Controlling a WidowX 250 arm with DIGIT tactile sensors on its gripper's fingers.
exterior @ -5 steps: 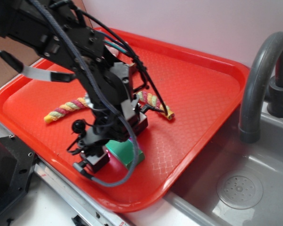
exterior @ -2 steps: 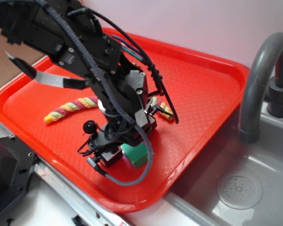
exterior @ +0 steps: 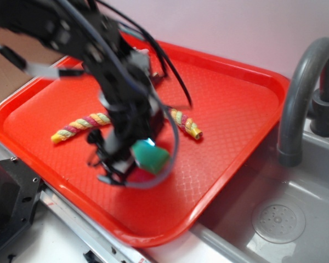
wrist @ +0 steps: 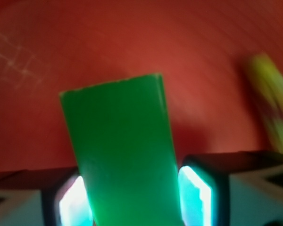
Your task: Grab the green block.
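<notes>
Green block [wrist: 125,155] sits clamped between my gripper [wrist: 132,200] pads, one glowing on each side. From the exterior view it looks raised off the red tray [exterior: 236,109], so I judge the grab essentially done.

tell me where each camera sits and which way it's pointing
Exterior: sits high off the tray's near corner, looking down across it toward the wall, sink at right; shows the arm and gripper.
Wrist: sits on the gripper, looking out along its fingers at the tray floor; only the fingertips show.
Both share the green block between the fingers, the tray, and the rope.
</notes>
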